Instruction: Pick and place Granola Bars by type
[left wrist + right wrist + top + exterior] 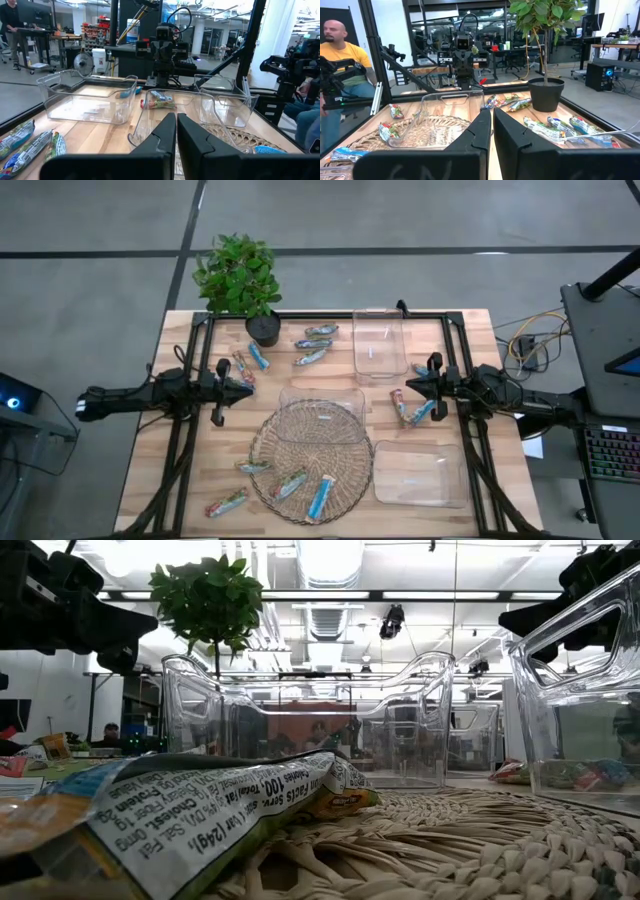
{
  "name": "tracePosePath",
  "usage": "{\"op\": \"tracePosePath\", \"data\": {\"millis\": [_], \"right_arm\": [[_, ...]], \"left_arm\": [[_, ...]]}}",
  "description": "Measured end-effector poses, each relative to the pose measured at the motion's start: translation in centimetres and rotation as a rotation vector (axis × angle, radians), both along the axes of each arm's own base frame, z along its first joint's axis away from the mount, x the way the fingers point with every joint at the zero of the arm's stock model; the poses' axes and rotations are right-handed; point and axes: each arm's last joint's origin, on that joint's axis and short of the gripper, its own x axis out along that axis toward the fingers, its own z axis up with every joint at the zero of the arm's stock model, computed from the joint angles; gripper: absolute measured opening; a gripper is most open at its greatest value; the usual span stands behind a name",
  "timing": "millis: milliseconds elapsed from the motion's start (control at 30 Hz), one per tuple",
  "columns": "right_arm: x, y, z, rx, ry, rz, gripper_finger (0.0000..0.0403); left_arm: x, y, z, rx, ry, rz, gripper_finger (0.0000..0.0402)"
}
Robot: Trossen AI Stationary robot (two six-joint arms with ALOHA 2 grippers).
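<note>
Hovering clenched and empty above the tabletop, our left gripper (244,387) and right gripper (411,385) face each other across the wooden table (180,440), fingers pressed together in both wrist views. Beside the left gripper lie two granola bars (251,361); just in front of the right one rests another pair of bars (409,406), one reddish, one blue. Between the two grippers we see a clear tray (321,416) sitting partly on the round wicker mat (310,458), with a second clear tray (380,346) toward the far edge and a third tray (420,473) at the near right. Three silver-green bars (317,344) lie between the far tray and the potted plant (240,279). On the mat's near side we count a blue bar (321,496) and a green-silver bar (290,484), with one more bar (254,467) at its left rim and a reddish bar (227,502) on bare wood at the near left. From table height, the closest wrapper (190,815) fills the foreground, its printing upside down; we can read "Facts", "100", "Total Fat", "Sodium" and "(24g)", a nutrition panel, but no brand name. A seated person in a yellow shirt (342,60) appears beyond the table in the right wrist view.
</note>
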Motion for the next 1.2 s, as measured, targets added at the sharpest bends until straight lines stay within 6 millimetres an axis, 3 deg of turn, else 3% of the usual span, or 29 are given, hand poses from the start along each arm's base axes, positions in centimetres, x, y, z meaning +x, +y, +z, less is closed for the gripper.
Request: {"op": "tracePosePath", "data": {"millis": [1200], "right_arm": [[0.01,-0.06,-0.22,0.035,0.02,-0.015,0.0013]], "left_arm": [[0.0,0.0,0.01,0.0,0.0,0.0,0.0]]}}
